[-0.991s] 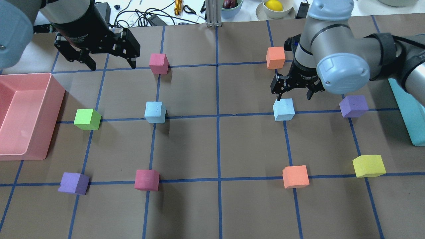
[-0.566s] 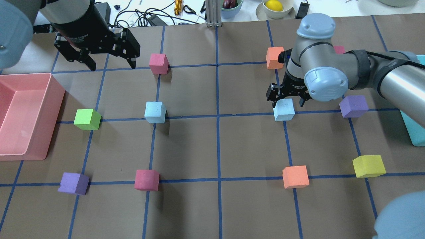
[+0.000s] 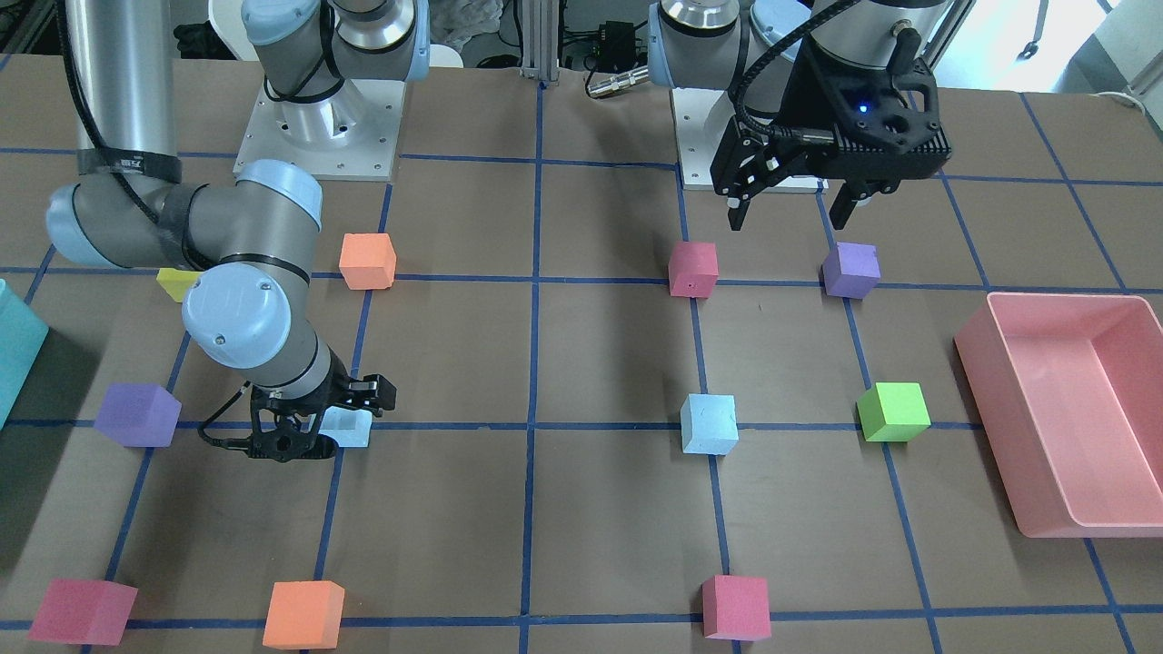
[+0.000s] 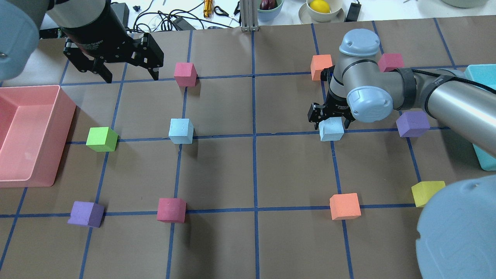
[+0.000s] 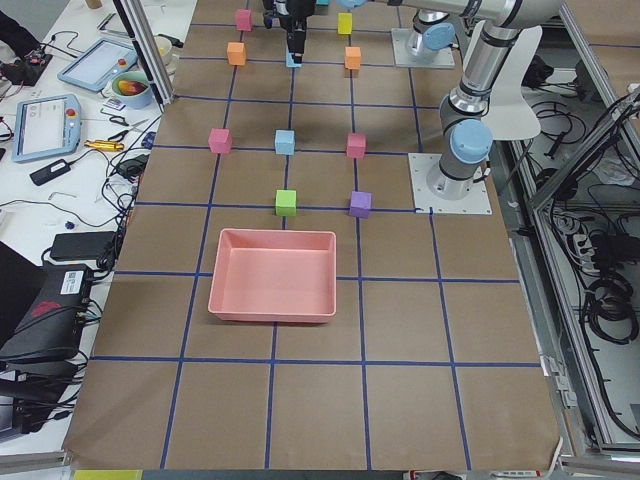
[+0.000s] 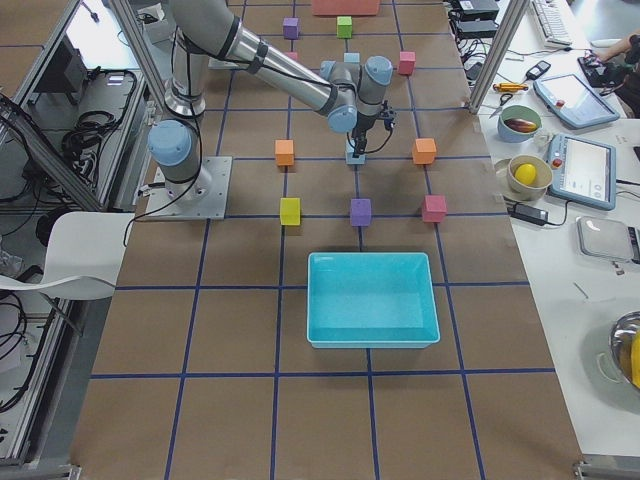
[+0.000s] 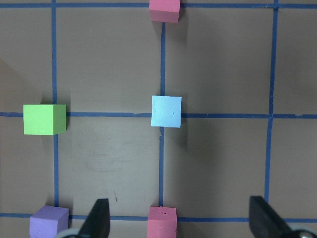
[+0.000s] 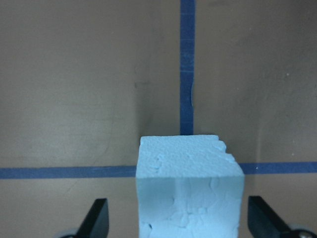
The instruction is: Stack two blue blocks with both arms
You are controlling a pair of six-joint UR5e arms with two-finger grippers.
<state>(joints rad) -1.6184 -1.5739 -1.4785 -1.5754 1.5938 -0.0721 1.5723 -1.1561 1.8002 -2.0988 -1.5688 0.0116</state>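
Observation:
One pale blue block [image 4: 331, 130] sits on a grid crossing at the right. My right gripper [image 4: 330, 118] is open and low, its fingers on either side of this block; in the right wrist view the block [image 8: 190, 188] fills the space between the fingertips [image 8: 96, 220], with gaps on both sides. It also shows in the front view [image 3: 350, 427]. The other blue block [image 4: 181, 131] stands alone left of centre and shows in the left wrist view [image 7: 166, 111]. My left gripper [image 4: 130, 73] is open, empty and held high at the back left.
A pink bin [image 4: 66, 112] is at the left edge and a teal bin [image 4: 480, 155] at the right edge. A purple cube [image 4: 413, 124] and an orange cube [image 4: 321, 66] lie close to the right gripper. A green cube [image 4: 101, 139] and a pink cube [image 4: 185, 73] lie near the left blue block.
My right arm has come down and its open gripper now straddles the right blue block. The left arm and all cubes have not moved.

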